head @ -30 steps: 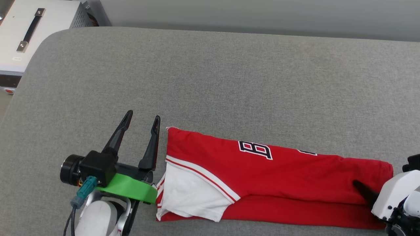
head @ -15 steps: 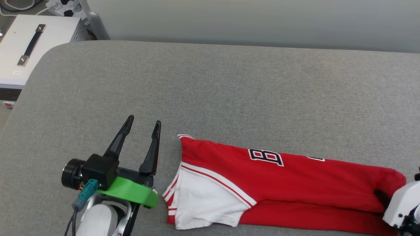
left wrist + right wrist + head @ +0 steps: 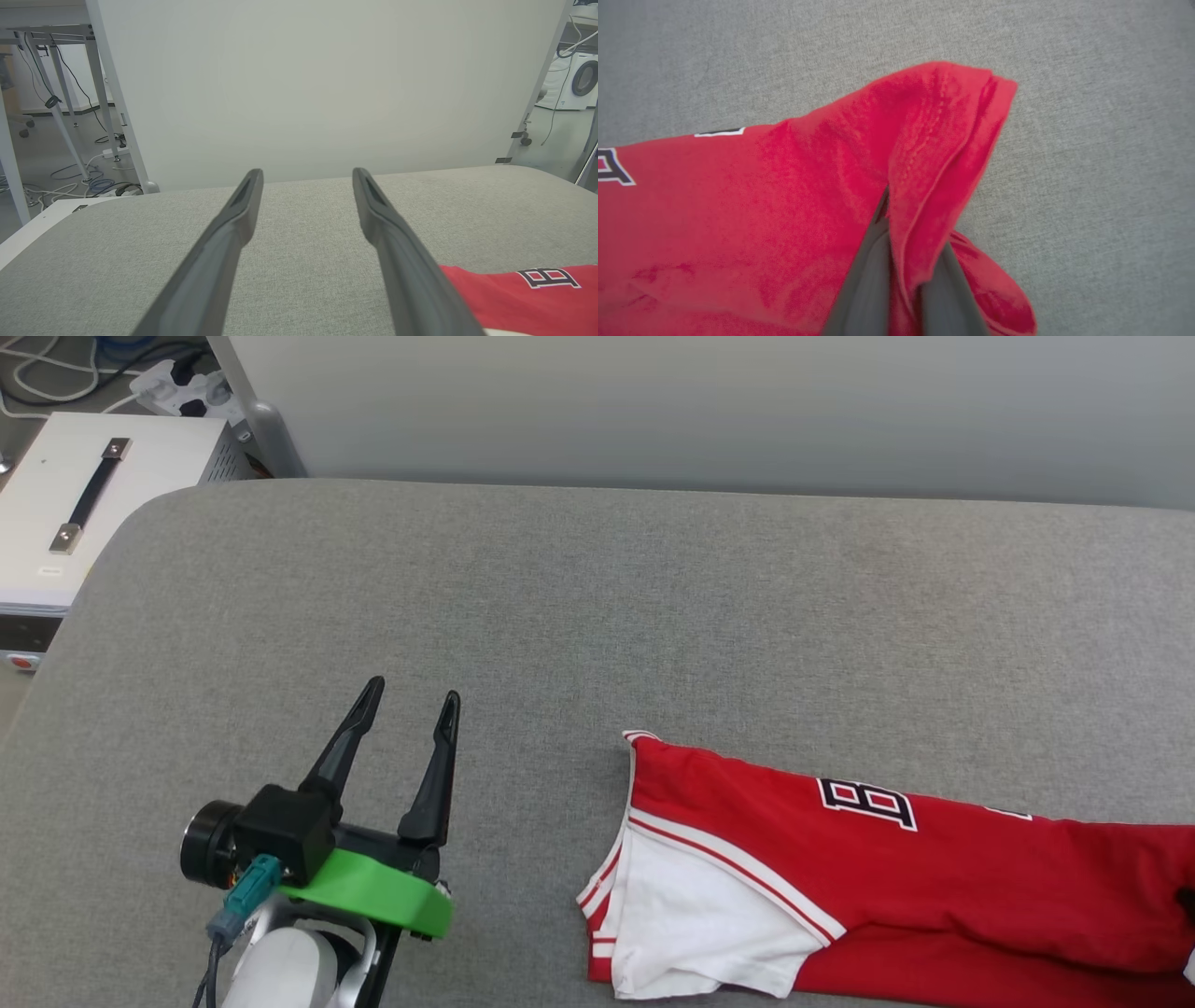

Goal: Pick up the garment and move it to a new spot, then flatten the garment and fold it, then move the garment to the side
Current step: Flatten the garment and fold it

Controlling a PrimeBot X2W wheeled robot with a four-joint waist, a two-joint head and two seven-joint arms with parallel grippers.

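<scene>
Right jaws are pinched shut on a raised end fold of the garment (image 3: 808,186), which lies along the grey tabletop (image 3: 597,597) near edge. Left jaws gape wide, apart from its white sleeve.

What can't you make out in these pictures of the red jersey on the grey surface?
Lettering: head view, the jersey's own fold hides all but one full character.
Jersey's far end: head view, cut off by the right and bottom edges.
Right gripper: right wrist view, its tips are buried in the red fold it pinches.
</scene>
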